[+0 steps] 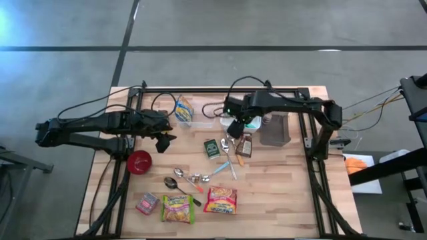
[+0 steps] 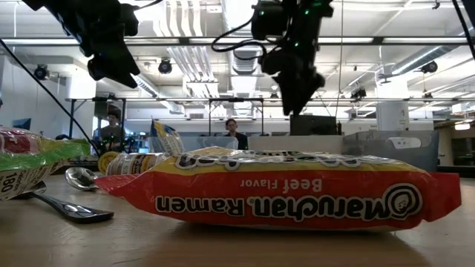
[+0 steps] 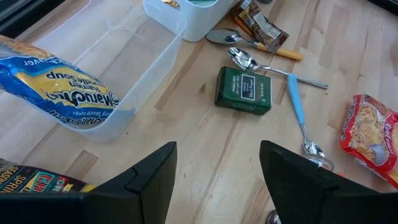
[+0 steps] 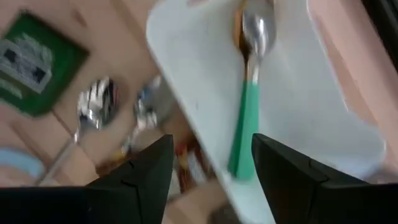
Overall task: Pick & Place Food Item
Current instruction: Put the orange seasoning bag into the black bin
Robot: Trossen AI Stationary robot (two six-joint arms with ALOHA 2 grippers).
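My left gripper (image 3: 217, 174) hangs open above the table's left middle (image 1: 163, 138), touching nothing. Ahead of it lie a green box (image 3: 244, 91) and a yellow ramen packet (image 3: 56, 87) leaning in a clear bin (image 3: 140, 59). My right gripper (image 4: 211, 168) is open too, high above a white container (image 4: 292, 93) at the back middle that holds a green-handled spoon (image 4: 247, 118); nothing is between its fingers. A brown packet (image 1: 244, 145) lies flat beside the container. A red beef ramen packet (image 2: 282, 196) lies flat near the front edge.
A red bowl (image 1: 139, 161) stands at the left. Several spoons (image 1: 193, 179) lie in the table's middle, one with a blue handle (image 3: 297, 102). Two more packets (image 1: 177, 209) (image 1: 147, 203) lie at the near edge. A grey bin (image 1: 275, 130) stands at the back right.
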